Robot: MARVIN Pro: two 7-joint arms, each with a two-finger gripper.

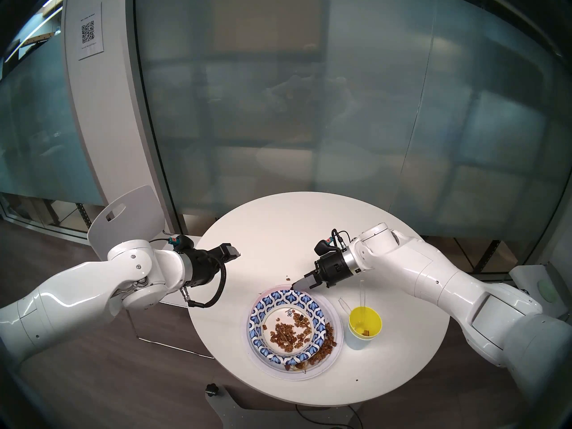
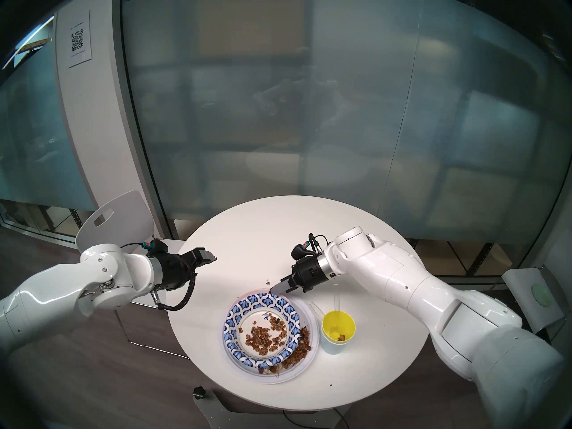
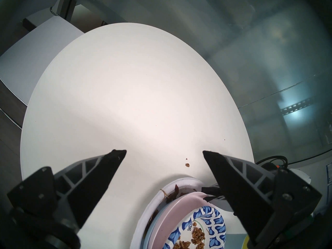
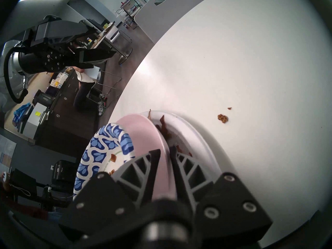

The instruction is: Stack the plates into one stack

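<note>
a round white table (image 1: 278, 227) holds the stack (image 1: 294, 326) toward its near side: a large white plate (image 1: 335, 348) as base, a light blue plate (image 3: 152, 227) showing only as a thin edge above it, a pale pink plate (image 4: 143, 133) on that, and a paper plate with a blue-white leaf-pattern rim (image 1: 258, 313) on top. brown crumbs of food (image 1: 291, 329) lie in the paper plate's middle, and more crumbs (image 1: 329, 341) spill onto the lower plates at its right. a few loose crumbs (image 1: 288, 278) sit on the table just beyond the stack's far edge.

the right gripper (image 1: 298, 284) reaches in from the right and points down and to the left at the far rim of the stack. in the right wrist view its two fingers (image 4: 143, 169) stand a narrow gap apart, one on either side of the pink plate's rim, which runs between them; whether they press on it cannot be told.

the left gripper (image 1: 230, 252) hangs over the table's left edge, well apart from the stack, with its fingers (image 3: 107, 164) spread wide and nothing between them.

to the right of the stack stands a yellow cup (image 1: 364, 323) nested in a light blue cup (image 1: 359, 341), with clear plastic cutlery (image 1: 362, 295) sticking up out of it. a white chair (image 1: 127, 221) stands off the far left of the table.
</note>
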